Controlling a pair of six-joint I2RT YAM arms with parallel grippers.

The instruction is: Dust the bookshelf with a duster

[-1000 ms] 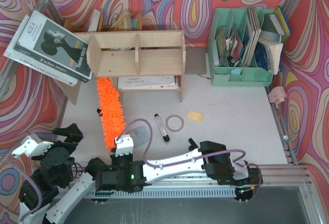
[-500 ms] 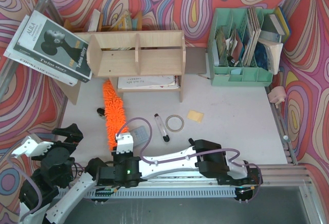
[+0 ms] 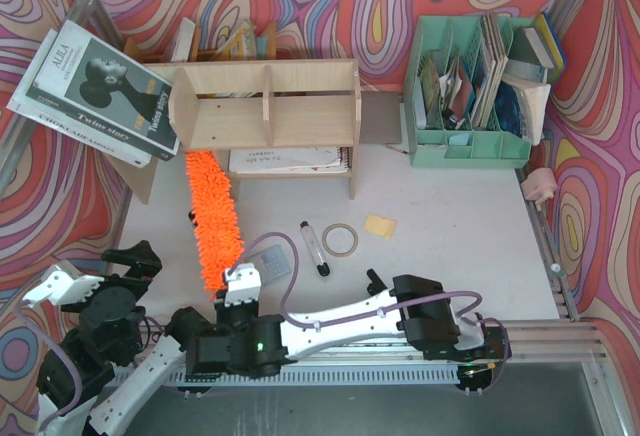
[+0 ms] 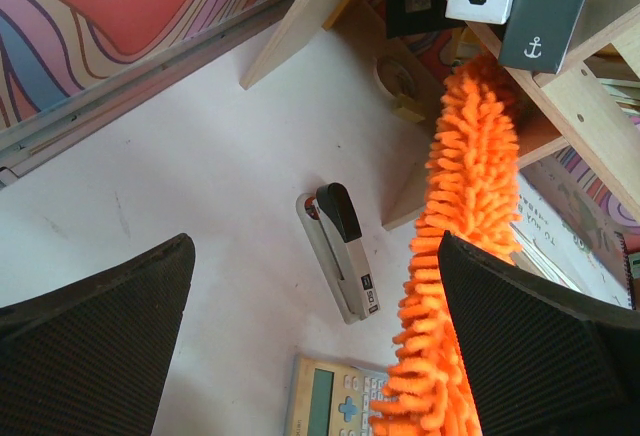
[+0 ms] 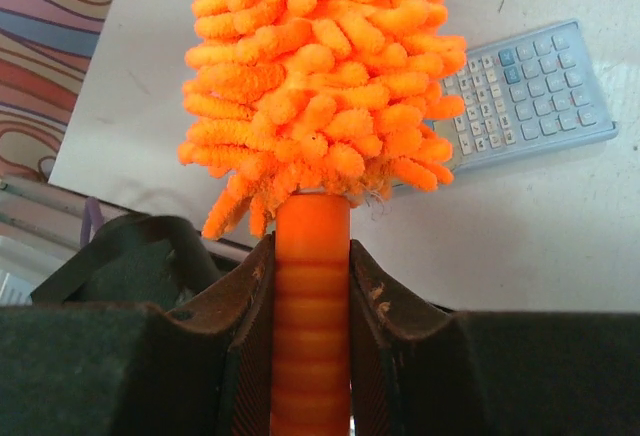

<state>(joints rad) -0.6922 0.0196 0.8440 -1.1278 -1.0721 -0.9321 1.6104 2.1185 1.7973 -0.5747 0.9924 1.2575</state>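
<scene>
The right pincer (image 5: 310, 261), clamped on the handle of the duster (image 3: 212, 218), has pushed the chenille head forward again to the lower left edge of the bookshelf (image 3: 265, 106), which indicates a back-and-forth dusting stroke under way; the left pincer (image 4: 315, 256) stands wide, empty.

Mint-green plastic file organiser (image 3: 470, 106) holding books, upper right; black-and-white marker pen (image 3: 314, 248), beige tape ring (image 3: 340, 239) and yellow sticky note (image 3: 379, 224) at centre.
</scene>
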